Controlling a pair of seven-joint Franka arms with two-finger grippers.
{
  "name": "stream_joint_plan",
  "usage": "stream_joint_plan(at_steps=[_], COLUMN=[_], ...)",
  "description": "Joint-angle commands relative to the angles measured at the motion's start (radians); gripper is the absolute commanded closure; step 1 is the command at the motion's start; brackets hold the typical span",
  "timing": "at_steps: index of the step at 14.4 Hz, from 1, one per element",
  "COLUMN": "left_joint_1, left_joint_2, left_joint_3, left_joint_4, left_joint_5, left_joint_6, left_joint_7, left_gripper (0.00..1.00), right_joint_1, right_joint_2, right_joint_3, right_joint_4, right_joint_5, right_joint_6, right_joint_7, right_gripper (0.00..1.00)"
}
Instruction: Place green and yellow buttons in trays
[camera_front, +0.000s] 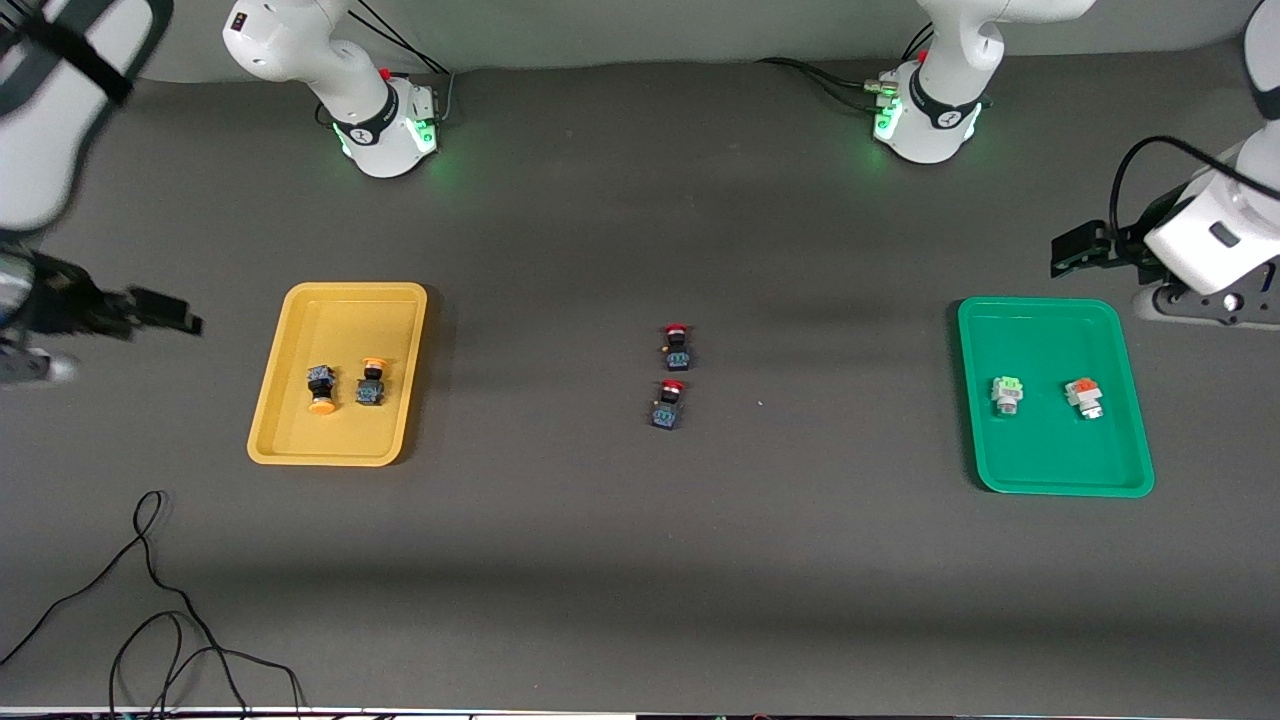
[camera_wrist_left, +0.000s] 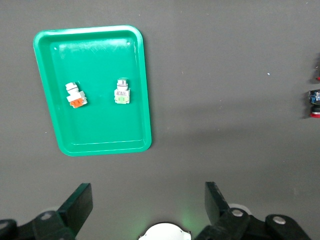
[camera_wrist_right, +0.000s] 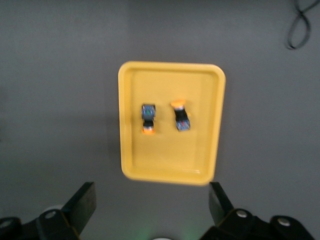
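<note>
The yellow tray (camera_front: 340, 310) lies toward the right arm's end of the table and holds two orange-yellow capped buttons (camera_front: 320, 389) (camera_front: 372, 382). From the right wrist view, the tray (camera_wrist_right: 170, 162) and both buttons (camera_wrist_right: 148, 118) (camera_wrist_right: 181, 116) show beneath my open, empty right gripper (camera_wrist_right: 150, 200), which hangs in the air just off the tray (camera_front: 165, 312). At the left arm's end, the green tray (camera_front: 1050, 330) holds a green-capped button (camera_front: 1007, 394) and an orange-capped one (camera_front: 1083, 397). My left gripper (camera_front: 1078, 250) (camera_wrist_left: 148, 197) hovers open and empty beside that tray (camera_wrist_left: 95, 65).
Two red-capped black-blue switches (camera_front: 677, 346) (camera_front: 669, 404) sit mid-table between the trays, one nearer the front camera. One of them shows at the edge of the left wrist view (camera_wrist_left: 314, 97). Loose black cables (camera_front: 150, 600) lie near the front edge at the right arm's end.
</note>
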Motion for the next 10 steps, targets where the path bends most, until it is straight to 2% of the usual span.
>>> stream_joint_plan(at_steps=[1, 4, 6, 7, 10], left_joint_1=[-0.023, -0.023, 0.047, 0.091, 0.093], left_joint_2=[-0.004, -0.004, -0.004, -0.004, -0.002], left_joint_3=[0.014, 0.013, -0.06, -0.12, -0.127], left_joint_4=[0.031, 0.032, 0.032, 0.031, 0.032], left_joint_5=[-0.009, -0.009, -0.009, -0.009, -0.009], left_joint_6=[-0.043, -0.042, -0.04, -0.04, -0.04], left_joint_7=[-0.009, -0.009, -0.007, -0.009, -0.007], left_gripper=[0.0, 0.0, 0.0, 0.0, 0.0], right_joint_1=[-0.002, -0.004, -0.004, -0.004, -0.002], right_joint_2=[0.0, 0.001, 0.004, 0.006, 0.011], right_joint_3=[-0.048, -0.059, -0.056, -0.055, -0.053], right_joint_4=[0.084, 0.104, 0.108, 0.108, 0.108], right_joint_5=[-0.058, -0.059, -0.059, -0.061, -0.061], right_joint_6=[-0.101, -0.125, -0.124, -0.124, -0.125], right_joint_7=[0.03, 0.018, 0.019, 0.019, 0.019], right_gripper=[0.0, 0.0, 0.0, 0.0, 0.0])
